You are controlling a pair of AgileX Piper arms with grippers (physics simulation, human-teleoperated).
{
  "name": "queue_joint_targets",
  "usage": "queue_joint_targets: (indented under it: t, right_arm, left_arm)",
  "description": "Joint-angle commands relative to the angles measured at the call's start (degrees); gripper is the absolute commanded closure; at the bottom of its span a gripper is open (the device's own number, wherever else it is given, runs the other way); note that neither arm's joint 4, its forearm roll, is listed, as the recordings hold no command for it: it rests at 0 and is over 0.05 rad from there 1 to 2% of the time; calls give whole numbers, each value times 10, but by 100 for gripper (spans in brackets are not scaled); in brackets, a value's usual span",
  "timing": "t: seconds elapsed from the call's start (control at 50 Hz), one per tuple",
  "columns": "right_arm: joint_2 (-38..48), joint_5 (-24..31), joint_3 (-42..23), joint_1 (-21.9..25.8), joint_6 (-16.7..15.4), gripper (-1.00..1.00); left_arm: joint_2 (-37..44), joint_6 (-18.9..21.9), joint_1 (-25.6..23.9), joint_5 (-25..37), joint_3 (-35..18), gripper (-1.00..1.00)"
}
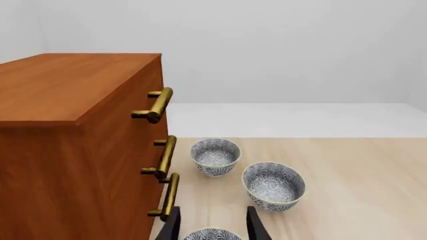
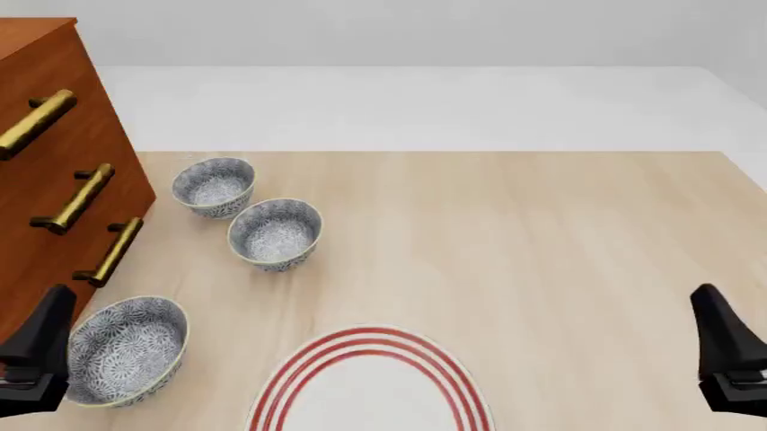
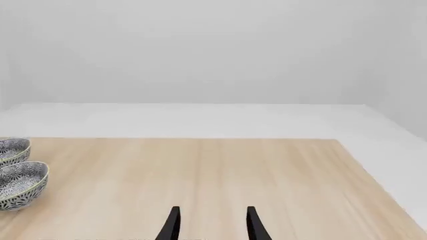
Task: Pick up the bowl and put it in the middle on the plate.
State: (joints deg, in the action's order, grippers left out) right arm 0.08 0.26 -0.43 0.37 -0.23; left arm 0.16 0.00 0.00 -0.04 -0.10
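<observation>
Bowl (image 2: 124, 350): deep, round, blue-grey floral pattern, pale rim; upright on table (image 2: 515, 251), near-left corner, just beside left hand (image 2: 30, 359) and close to plate (image 2: 369, 386). Nearest of three alike; judged the one to take. In left wrist view only its far rim shows (image 1: 211, 233), between the fingers.

Plate: large, white, three red rings; near edge of table, centre, partly cut off by the frame. Nothing on it.

Second bowl (image 2: 276, 233) and third bowl (image 2: 215, 186): farther back on left side, close together, apart from plate.

Cabinet (image 2: 48, 180): brown wood, brass handles (image 2: 110, 253), at far left, close behind nearest bowl.

Left hand: fingers parted, holding nothing, low beside bowl.
Right hand (image 2: 728, 355): fingers parted in right wrist view (image 3: 211, 225), holding nothing, well apart from all bowls.

Handling note, step in hand, approach and grasp with left hand: descend over rim, one finger inside, one outside the wall; close firmly on wall, not on the curve. Keep clear of lowest brass handle. Lift straight before travelling right toward plate centre.
</observation>
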Motion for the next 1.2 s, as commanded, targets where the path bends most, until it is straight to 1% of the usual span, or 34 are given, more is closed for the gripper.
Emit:
queue_joint_targets:
  t: [0.02,0.08,0.14,0.24,0.26,0.3,0.32,0.34,0.46,0.52,0.54,0.56,0.6,0.62,0.64,0.66,0.7,0.74,0.76,0.82,0.86,0.88,0.9,0.94,0.96,0.98,1.02,1.06,1.1,1.12,1.14,1.16,1.18,1.2]
  right_arm:
    - [1,10,-2,-12,-3,-100]
    - [6,7,1,-12,10,-100]
    - [7,2,3,-10,0,-100]
    - [18,-5,2,-2,-2,-100]
    - [15,-5,1,-4,-12,-100]
    - [24,-10,-2,-2,-4,-100]
    - [23,-8,-6,4,-8,-100]
    - [26,-7,-11,8,-13,-100]
    - [57,1,-62,5,-7,-100]
    - [91,2,-94,16,-14,-100]
    - [110,0,-105,15,-24,-100]
    - [145,-2,-122,21,-26,-100]
    - [173,6,-150,27,-22,-100]
    - [185,18,-172,36,-11,-100]
    - [186,34,-198,62,0,-100]
    - [183,45,-214,55,-12,-100]
    - [191,60,-246,76,-8,-100]
    - [220,71,-278,70,-20,-100]
    - [254,77,-301,82,-45,-100]
    - [294,101,-360,92,-54,-100]
    - [315,120,-403,87,-76,-100]
    - [350,137,-433,97,-74,-100]
    - [365,147,-461,115,-48,-100]
    - [400,164,-497,129,-27,-100]
    - [408,167,-505,133,-24,-100]
    - [441,172,-523,143,-31,-100]
    - [480,190,-565,162,-11,-100]
    - [541,226,-613,180,-4,-100]
    - [572,234,-635,182,1,-100]
    - [607,256,-661,201,8,-100]
    - [618,260,-674,213,21,-100]
    - [654,284,-702,237,42,-100]
    - [663,289,-710,250,52,-100]
    - [677,296,-731,241,25,-100]
  left_arm:
    - [3,0,0,-1,-1,-100]
    - [3,0,0,-1,-1,-100]
    - [3,0,0,-1,-1,-100]
    - [3,0,0,-1,-1,-100]
    - [3,0,0,-1,-1,-100]
    - [3,0,0,-1,-1,-100]
    - [3,0,0,-1,-1,-100]
    - [3,0,0,-1,-1,-100]
    - [3,0,0,-1,-1,-100]
    - [3,0,0,-1,-1,-100]
    - [3,0,0,-1,-1,-100]
    - [3,0,0,-1,-1,-100]
    - [3,0,0,-1,-1,-100]
    - [3,0,0,-1,-1,-100]
    - [3,0,0,-1,-1,-100]
    - [3,0,0,-1,-1,-100]
    - [3,0,0,-1,-1,-100]
    - [3,0,0,-1,-1,-100]
    - [3,0,0,-1,-1,-100]
    - [3,0,0,-1,-1,-100]
    - [3,0,0,-1,-1,-100]
    - [3,0,0,-1,-1,-100]
    - [3,0,0,-1,-1,-100]
    - [3,0,0,-1,-1,-100]
    - [3,0,0,-1,-1,-100]
    - [3,0,0,-1,-1,-100]
    - [3,0,0,-1,-1,-100]
    - [3,0,0,-1,-1,-100]
    - [3,0,0,-1,-1,-100]
    - [3,0,0,-1,-1,-100]
    - [3,0,0,-1,-1,-100]
    - [3,0,0,-1,-1,-100]
    - [3,0,0,-1,-1,-100]
    - [3,0,0,-1,-1,-100]
